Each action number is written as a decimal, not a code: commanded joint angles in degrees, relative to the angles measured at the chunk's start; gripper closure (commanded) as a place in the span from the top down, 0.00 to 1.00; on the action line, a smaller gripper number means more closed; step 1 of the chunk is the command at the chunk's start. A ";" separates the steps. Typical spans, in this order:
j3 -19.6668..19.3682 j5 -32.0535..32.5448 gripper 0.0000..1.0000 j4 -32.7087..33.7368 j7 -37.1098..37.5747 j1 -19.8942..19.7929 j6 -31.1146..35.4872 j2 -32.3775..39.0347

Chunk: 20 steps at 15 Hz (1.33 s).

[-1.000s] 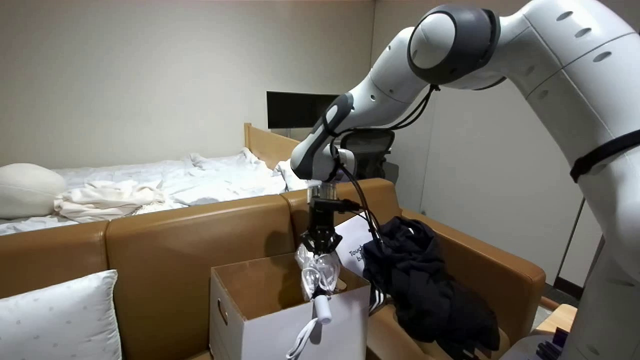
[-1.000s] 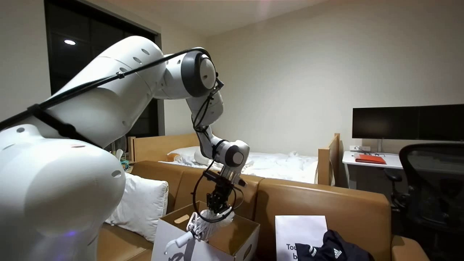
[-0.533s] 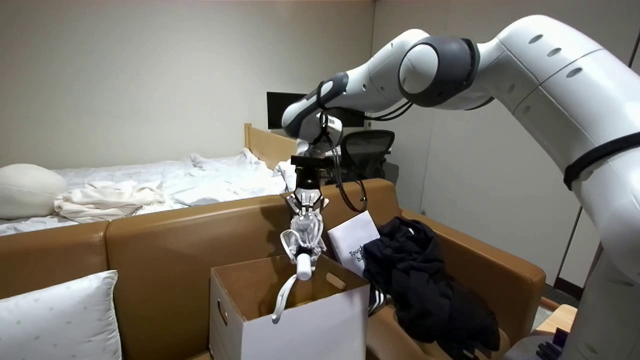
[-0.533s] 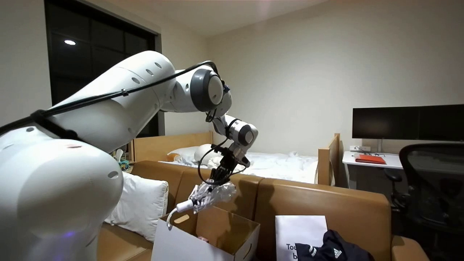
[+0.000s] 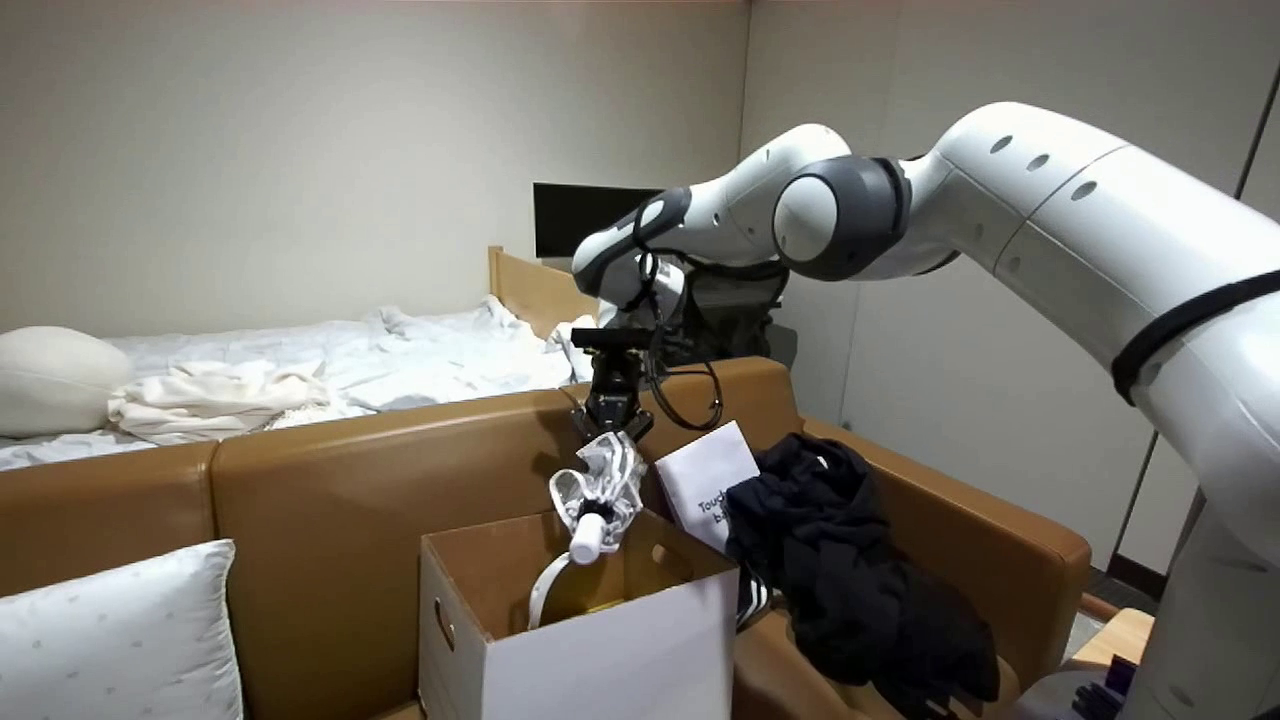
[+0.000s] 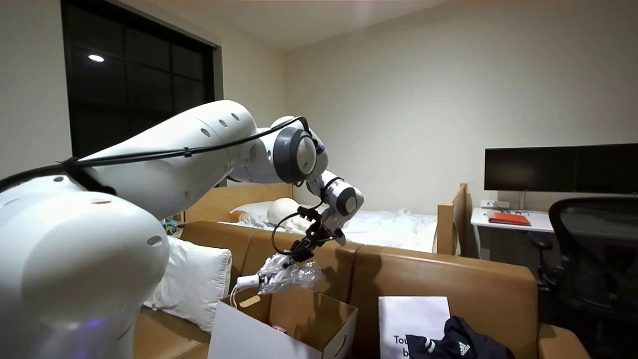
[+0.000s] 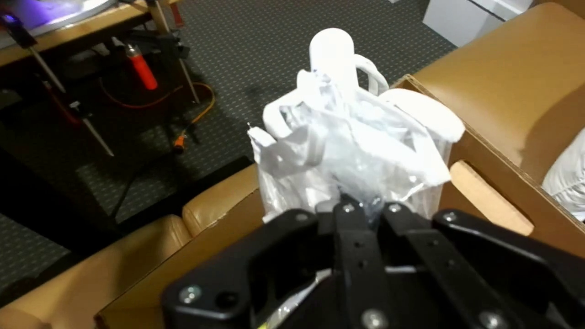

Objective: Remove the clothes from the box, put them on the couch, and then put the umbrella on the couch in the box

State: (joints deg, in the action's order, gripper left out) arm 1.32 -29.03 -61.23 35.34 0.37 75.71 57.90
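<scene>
My gripper (image 5: 612, 425) is shut on the folded clear and white umbrella (image 5: 610, 480), holding its bunched plastic. In the wrist view the black fingers (image 7: 358, 242) pinch the umbrella (image 7: 338, 146); their tips are partly hidden by plastic. The umbrella hangs tilted above the open box (image 5: 610, 655); its white handle (image 5: 588, 538) points toward the front wall and its strap drops behind the front rim. The box stands on the tan couch (image 5: 390, 480); its full floor is hidden. The black clothes (image 5: 850, 570) lie in a heap on the couch beside the box, also in an exterior view (image 6: 473, 344).
A white sheet with black lettering (image 5: 705, 485) stands between box and clothes. A white pillow (image 5: 130, 640) lies on the couch on the box's other side. The couch back rises behind the box, with a bed (image 5: 350, 350) beyond. A small pinkish thing (image 6: 279, 329) shows inside the box.
The gripper rose with the umbrella from the front rim, then tilted and sank slightly. The handle and strap moved from in front of the box wall to over the opening.
</scene>
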 commanded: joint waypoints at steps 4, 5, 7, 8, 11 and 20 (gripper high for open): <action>-0.14 -2.66 0.01 -10.69 -3.33 0.60 24.55 -4.56; -0.75 -1.90 0.01 -12.85 -2.72 0.95 28.39 -4.13; -0.29 -3.98 0.01 -15.65 1.76 -0.12 30.84 -3.19; 0.31 -4.88 0.01 -17.17 2.85 -0.80 29.72 -2.95; 0.29 -2.99 0.06 -14.56 0.50 -0.66 27.56 -0.24; 1.81 -15.53 0.01 -12.45 7.31 -3.23 36.26 4.83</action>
State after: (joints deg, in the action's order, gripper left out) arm 1.96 -40.15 -76.01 39.06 -0.95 110.60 60.05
